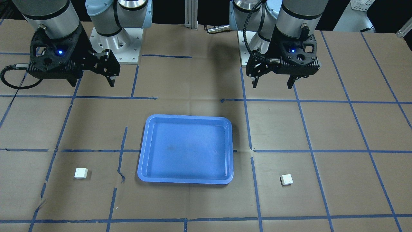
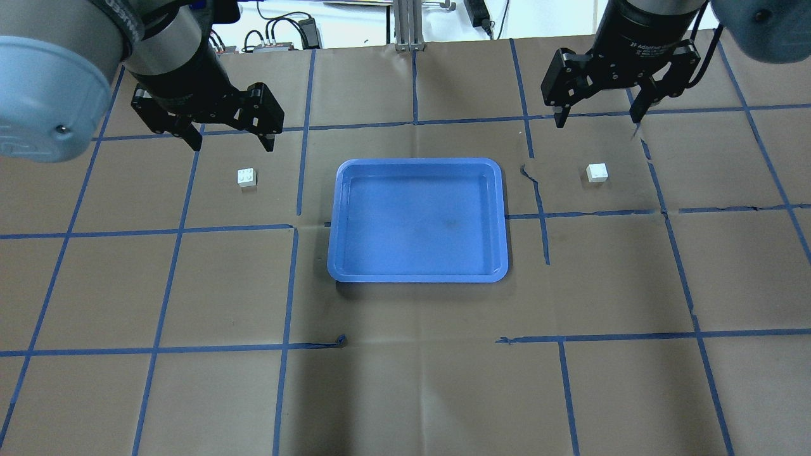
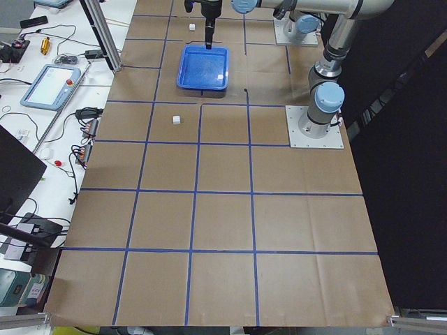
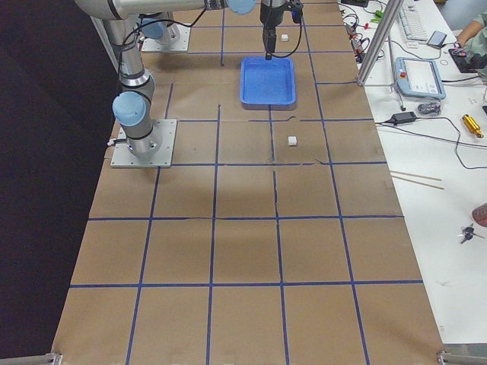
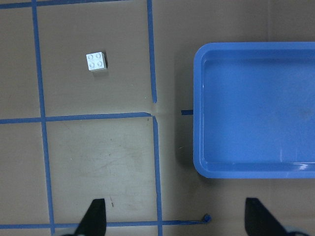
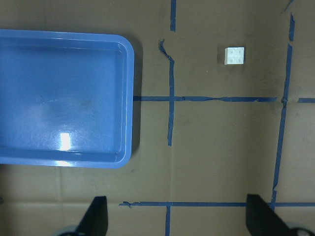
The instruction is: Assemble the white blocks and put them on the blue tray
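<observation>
Overhead, left white block (image 2: 247,177) sits nine o'clock of our blue tray (image 2: 418,162), right white block (image 2: 597,172) three. We judge them light, rigid, slick: pinch opposite flat sides. Left gripper (image 2: 233,147), right gripper (image 2: 596,121) spread wide, empty.

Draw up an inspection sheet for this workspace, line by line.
Surface: brown paper with a blue tape grid, torn in places.
Job's things: blue tray holds nothing; left-side white block and right-side white block lie apart from it, unjoined.
Clutter: nothing seen.
Grippers: left gripper and right gripper raised, jaws open, holding nothing.
Cables: black cable loops from the right wrist.
Surroundings: bench with teach pendant and wires.
</observation>
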Robot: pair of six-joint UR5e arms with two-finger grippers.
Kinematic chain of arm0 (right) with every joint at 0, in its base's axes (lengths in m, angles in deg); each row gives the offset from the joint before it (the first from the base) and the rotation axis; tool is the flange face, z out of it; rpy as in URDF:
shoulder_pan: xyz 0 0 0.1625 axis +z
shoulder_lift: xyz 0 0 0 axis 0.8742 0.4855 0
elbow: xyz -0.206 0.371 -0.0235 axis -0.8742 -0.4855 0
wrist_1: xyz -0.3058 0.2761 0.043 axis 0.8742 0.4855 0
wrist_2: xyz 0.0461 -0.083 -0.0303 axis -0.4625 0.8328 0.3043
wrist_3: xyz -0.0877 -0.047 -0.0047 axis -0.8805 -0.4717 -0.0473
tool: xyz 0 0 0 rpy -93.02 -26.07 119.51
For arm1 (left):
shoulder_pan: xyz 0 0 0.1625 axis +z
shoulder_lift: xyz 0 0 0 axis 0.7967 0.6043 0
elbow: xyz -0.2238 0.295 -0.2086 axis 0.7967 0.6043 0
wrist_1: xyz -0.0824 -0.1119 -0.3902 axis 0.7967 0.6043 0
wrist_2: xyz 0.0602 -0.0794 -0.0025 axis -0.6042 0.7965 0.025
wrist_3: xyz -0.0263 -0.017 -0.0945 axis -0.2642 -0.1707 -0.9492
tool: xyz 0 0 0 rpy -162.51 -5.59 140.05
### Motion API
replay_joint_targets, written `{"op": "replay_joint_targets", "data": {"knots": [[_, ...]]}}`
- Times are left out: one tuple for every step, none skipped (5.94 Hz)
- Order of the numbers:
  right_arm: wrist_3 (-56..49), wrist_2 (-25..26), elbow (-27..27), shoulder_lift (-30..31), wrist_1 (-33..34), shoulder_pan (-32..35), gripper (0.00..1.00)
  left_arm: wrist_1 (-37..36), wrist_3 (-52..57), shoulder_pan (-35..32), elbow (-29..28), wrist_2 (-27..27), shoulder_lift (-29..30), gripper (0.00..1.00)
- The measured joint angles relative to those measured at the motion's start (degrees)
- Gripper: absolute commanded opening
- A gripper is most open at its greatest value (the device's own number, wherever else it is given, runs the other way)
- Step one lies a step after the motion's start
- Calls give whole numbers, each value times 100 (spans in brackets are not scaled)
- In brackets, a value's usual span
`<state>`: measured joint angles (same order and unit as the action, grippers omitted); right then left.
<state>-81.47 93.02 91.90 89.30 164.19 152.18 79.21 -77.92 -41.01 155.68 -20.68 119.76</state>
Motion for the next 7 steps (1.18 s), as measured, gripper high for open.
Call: {"op": "replay_joint_targets", "data": {"knots": [[3, 0, 0, 0, 9, 0, 100, 0, 1, 1, 10, -10, -4, 100], [7, 0, 0, 4, 17, 0, 100, 0, 2, 1, 23, -22, -7, 100], [7, 0, 0, 6, 23, 0, 100, -3, 147, 9, 35, -23, -9, 100], [3, 0, 0, 6, 25, 0, 100, -15, 507, 26, 39, -16, -10, 99], [1, 0, 0, 5, 25, 0, 100, -28, 997, 120, 48, 10, -10, 99], [3, -3, 0, 6, 28, 0, 100, -33, 1667, 321, 54, 54, -2, 99], [5, -5, 0, 6, 32, 0, 100, -44, 2484, 513, 55, 192, 58, 99]]}}
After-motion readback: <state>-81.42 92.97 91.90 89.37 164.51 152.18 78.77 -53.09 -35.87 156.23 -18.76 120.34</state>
